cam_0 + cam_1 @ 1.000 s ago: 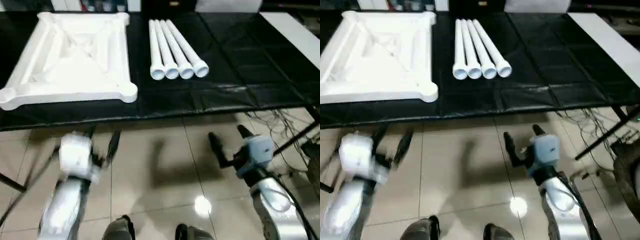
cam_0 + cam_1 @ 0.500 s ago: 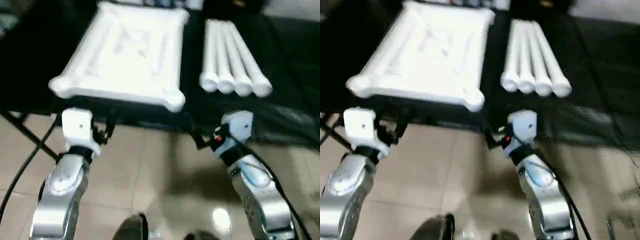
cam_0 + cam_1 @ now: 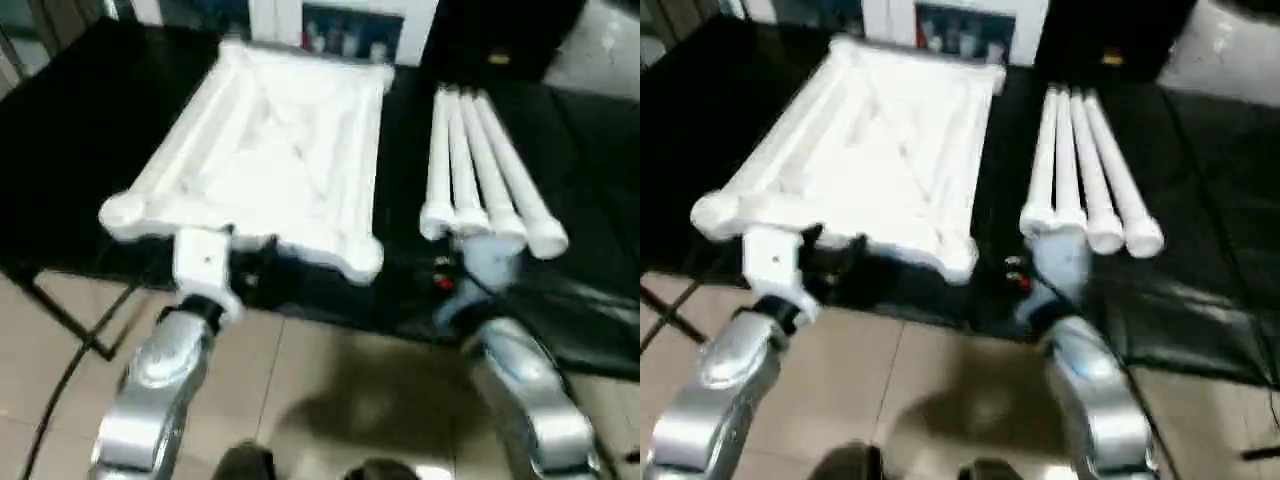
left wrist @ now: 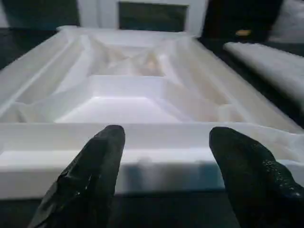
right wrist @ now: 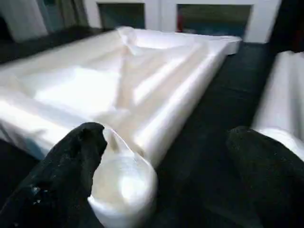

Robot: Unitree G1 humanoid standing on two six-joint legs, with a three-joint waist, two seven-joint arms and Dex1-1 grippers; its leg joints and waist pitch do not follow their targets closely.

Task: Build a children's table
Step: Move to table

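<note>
While both grippers gape empty, left gripper [image 4: 164, 178] faces tabletop [image 3: 270, 160] near edge; right gripper [image 5: 161, 180] faces its corner.

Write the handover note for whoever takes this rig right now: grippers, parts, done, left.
Left gripper: open, empty, facing the near rim of the table top.
Right gripper: open, empty, aimed between the top's near right corner socket and the four legs.
Parts: top lies underside up on the black work surface; legs lie side by side to its right.
Done: nothing fitted.
Left: all four legs.
</note>
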